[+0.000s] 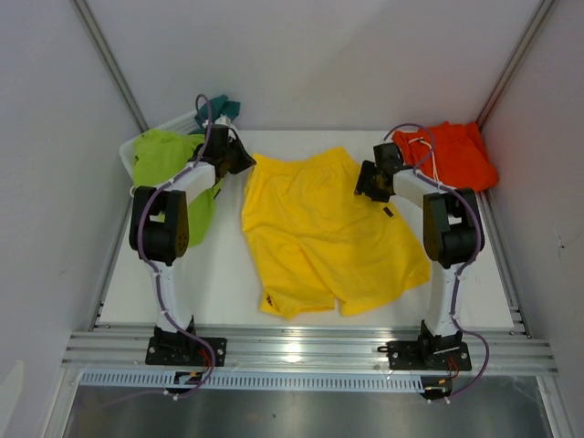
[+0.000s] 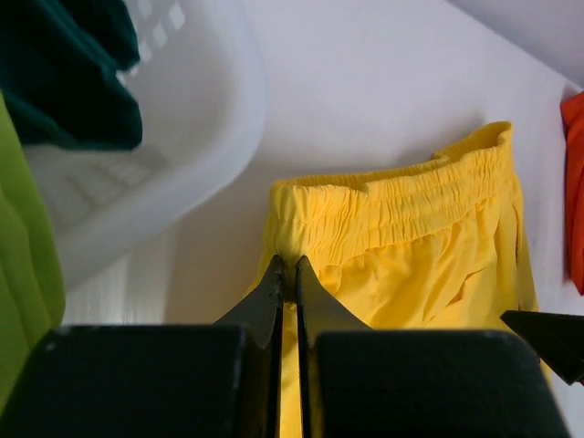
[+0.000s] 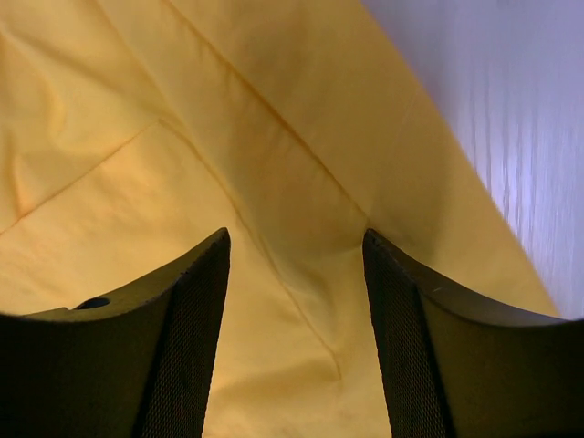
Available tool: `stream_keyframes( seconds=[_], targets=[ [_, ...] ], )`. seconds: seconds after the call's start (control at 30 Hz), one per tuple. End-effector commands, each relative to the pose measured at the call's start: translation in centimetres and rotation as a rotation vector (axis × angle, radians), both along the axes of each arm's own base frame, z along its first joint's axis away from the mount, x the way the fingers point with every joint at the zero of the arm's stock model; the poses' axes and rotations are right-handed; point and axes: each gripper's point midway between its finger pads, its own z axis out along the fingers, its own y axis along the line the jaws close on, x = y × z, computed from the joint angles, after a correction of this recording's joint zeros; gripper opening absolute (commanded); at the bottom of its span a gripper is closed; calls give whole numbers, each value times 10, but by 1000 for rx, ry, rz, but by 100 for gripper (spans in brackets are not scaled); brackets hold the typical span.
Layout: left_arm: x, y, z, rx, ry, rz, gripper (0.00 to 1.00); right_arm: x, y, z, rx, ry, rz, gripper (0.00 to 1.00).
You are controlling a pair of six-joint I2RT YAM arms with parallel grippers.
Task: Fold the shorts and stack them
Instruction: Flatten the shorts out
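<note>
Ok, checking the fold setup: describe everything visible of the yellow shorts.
The yellow shorts lie spread flat, lightly wrinkled, on the table, gathered elastic waistband far, legs near, a small dark label by one hem. The left gripper is shut on a waistband corner; the right gripper is open over the fabric.

White table [image 1: 219, 287]: yellow shorts [image 1: 319, 237], orange shorts [image 1: 456, 155], basket [image 2: 192, 109].

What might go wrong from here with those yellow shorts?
1. The left gripper pinches only the waistband corner of the yellow shorts. So small a bite might slip out on lifting.
2. The right gripper is open above the cloth. If only one side rises, the shorts may bunch up.
3. The lime-green shorts hang beside the left arm and might snag.
</note>
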Motion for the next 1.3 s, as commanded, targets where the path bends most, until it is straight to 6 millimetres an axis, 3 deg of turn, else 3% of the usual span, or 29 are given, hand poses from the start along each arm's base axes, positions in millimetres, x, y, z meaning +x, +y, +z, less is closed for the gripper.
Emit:
stream_keyframes(
  seconds=[0.0,0.1,0.17,0.27,0.3,0.37,0.4,0.43,0.47,0.5,0.53,0.57,0.6,0.63,0.67,0.7,0.77,0.8,1.03,1.27],
  targets=[
    [31,3,26,-9,-73,47,0,37,6,13,21,-46,14,62],
    [38,2,23,-7,-69,50,0,53,11,-1,20,-18,26,61],
    [43,2,23,-2,-67,51,0,73,16,16,23,-48,40,61],
    [44,4,22,11,-66,54,0,77,26,41,40,-110,87,67],
    [45,6,21,18,-63,56,0,75,32,73,65,-178,113,70],
    [47,6,16,25,-56,58,0,51,44,82,64,-180,168,72],
    [48,6,16,24,-53,59,0,39,50,116,77,-240,195,73],
    [49,6,16,22,-55,60,0,14,55,104,89,-200,233,74],
    [51,5,14,19,-52,60,0,-6,70,108,101,-199,270,74],
    [50,5,12,19,-47,61,0,-26,79,141,140,-269,310,75],
    [50,5,11,19,-46,59,0,-45,88,144,149,-278,345,75],
    [52,5,13,22,-50,61,0,-77,91,119,141,-216,366,75],
    [51,6,13,26,-48,60,0,-103,112,121,157,-217,416,76],
    [51,7,13,30,-47,61,0,-124,117,141,174,-262,439,76],
    [51,7,16,34,-51,63,0,-160,129,122,178,-208,480,77],
    [50,8,15,38,-48,62,0,-177,129,138,198,-245,481,78],
    [51,8,19,44,-53,61,0,-210,132,127,221,-211,512,81],
    [50,8,20,44,-47,59,0,-229,138,137,264,-219,519,82],
    [48,6,23,30,-39,58,0,-309,164,144,330,-227,607,87],
    [46,11,23,25,-23,73,0,-352,186,118,289,-221,614,88]
  ],
)
